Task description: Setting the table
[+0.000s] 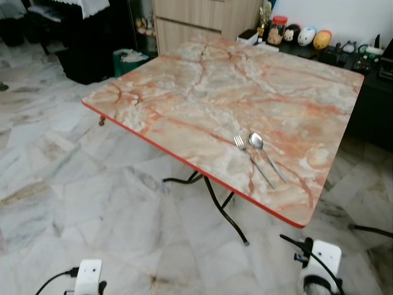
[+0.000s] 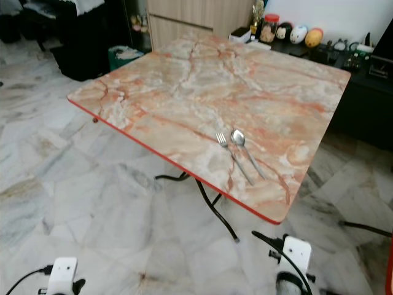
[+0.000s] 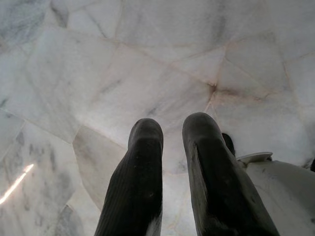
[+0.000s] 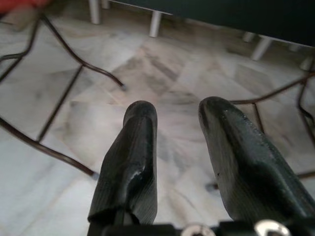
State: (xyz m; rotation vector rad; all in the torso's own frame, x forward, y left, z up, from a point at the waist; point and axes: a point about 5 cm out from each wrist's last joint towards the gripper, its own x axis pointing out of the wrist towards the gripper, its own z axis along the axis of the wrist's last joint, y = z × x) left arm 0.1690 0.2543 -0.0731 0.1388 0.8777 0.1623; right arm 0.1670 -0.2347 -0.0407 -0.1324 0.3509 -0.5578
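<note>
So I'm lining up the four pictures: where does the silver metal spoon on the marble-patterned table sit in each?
Left eye: silver metal spoon near the table's red front edge, right of the fork.
Right eye: same spot.
Left wrist: not in it.
Right wrist: not in it.
Shared landmark: the fork.

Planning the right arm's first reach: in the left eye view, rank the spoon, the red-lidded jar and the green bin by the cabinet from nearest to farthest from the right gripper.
1. Spoon, on the table's near right part, beside the fork.
2. Jar, past the table's far edge.
3. Bin, on the floor, far left.

The right gripper hangs low at the right.
</note>
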